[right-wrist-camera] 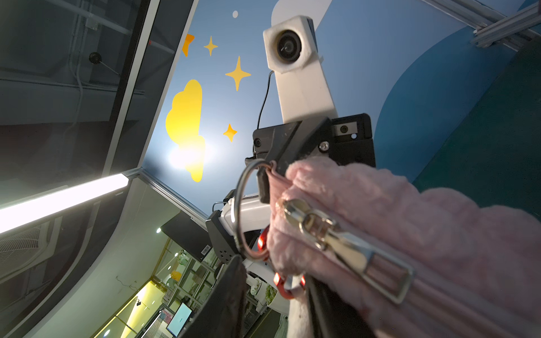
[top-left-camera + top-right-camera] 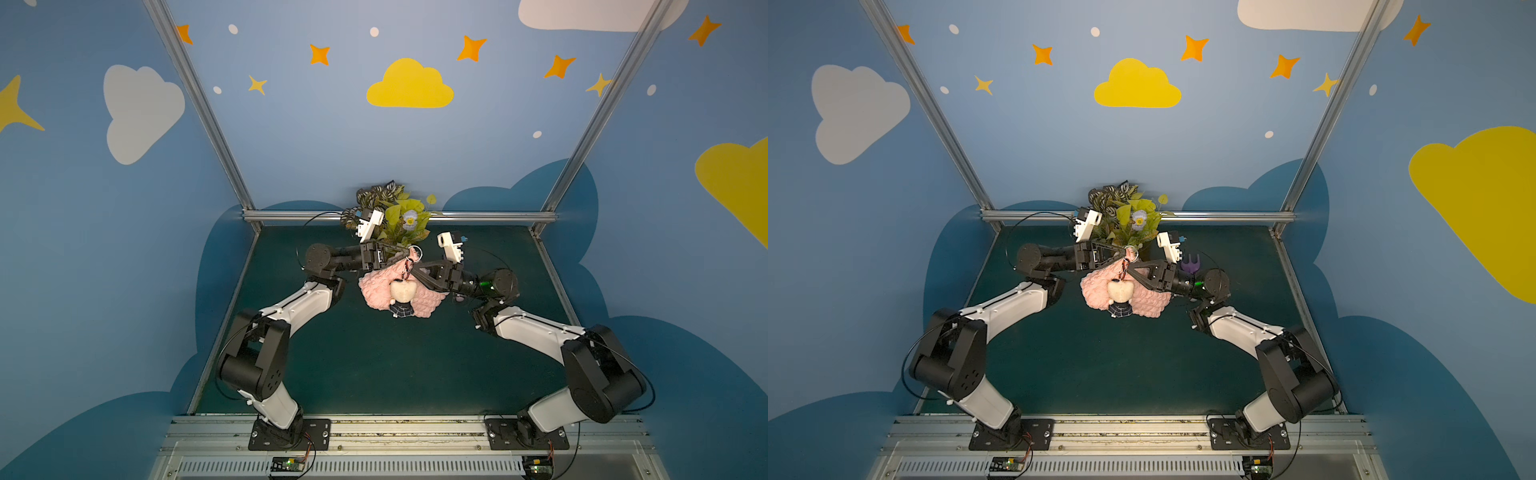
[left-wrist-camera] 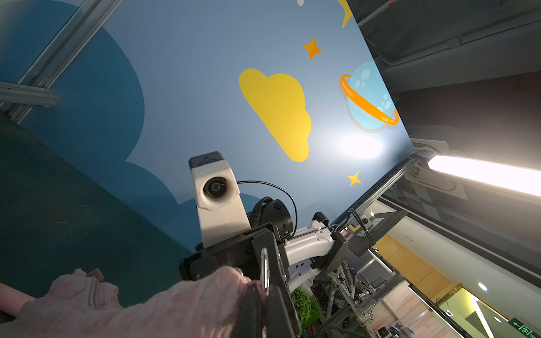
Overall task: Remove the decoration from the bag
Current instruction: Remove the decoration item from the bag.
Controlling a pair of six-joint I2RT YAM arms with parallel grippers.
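Pink knit: one bag [image 2: 374, 296], one decoration [image 2: 402, 291]; left tool [image 2: 405, 252] clamps the bag, right tool [image 2: 412, 271] unclear.

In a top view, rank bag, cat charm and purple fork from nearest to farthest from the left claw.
1. bag, pinched in the left claw.
2. cat charm, hanging below it.
3. purple fork, beyond the right wrist.

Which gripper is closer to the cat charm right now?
Right. The right gripper straddles the red clip just above the cat charm; the left gripper pinches the top of the bag by the ring, farther up.
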